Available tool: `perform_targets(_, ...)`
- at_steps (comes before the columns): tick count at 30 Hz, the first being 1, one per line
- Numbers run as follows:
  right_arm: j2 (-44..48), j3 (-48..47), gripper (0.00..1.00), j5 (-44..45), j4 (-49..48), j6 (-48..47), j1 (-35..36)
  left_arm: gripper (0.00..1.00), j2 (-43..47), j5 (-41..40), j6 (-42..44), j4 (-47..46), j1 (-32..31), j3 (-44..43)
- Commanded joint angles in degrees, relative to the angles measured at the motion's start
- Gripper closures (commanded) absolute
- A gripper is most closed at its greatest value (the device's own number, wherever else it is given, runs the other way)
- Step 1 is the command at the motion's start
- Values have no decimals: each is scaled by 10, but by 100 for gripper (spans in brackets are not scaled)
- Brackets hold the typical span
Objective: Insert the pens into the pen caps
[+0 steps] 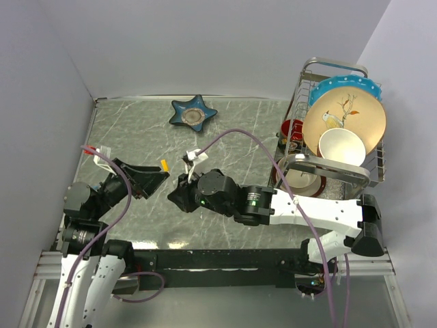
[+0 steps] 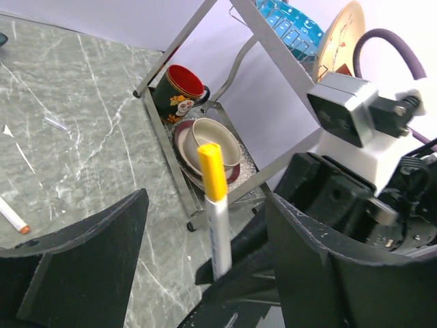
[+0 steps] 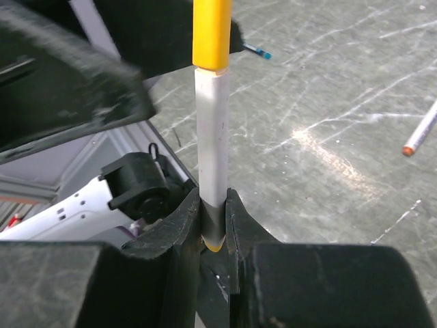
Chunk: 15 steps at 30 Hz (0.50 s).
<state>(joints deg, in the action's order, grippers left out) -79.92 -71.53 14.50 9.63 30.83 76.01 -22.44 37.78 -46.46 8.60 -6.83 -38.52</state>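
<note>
White stick pen (image 3: 210,137), plastic by the look: light, stiff and smooth-walled, so likely to slip or twist under a loose pinch. Best taken low on the barrel, clear of the capped end.
Location: upright over the worktop (image 1: 232,137), left of centre, its base clamped between the narrow right fingers (image 3: 179,239).
Yellow cap (image 3: 211,31) sits on its top end.
Left fingers (image 2: 89,260) stand wide on either side, touching neither.
Count: pens, three. The second pen (image 3: 422,130) lies flat on the worktop, orange-ended. Caps: one certain, an orange one possible.
</note>
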Motion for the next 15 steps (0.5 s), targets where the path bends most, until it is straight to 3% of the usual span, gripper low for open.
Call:
perform_targets(1, 22, 3, 100, -10, -30, 1, 5, 28, -11, 0, 23, -13, 0, -28)
perform_targets(7, 25, 12, 100, -7, -35, 4, 5, 29, -12, 52, -13, -81, 0, -9)
perform_targets(15, 30, 23, 100, -18, -40, 5, 5, 37, -32, 50, -7, -82, 0, -15)
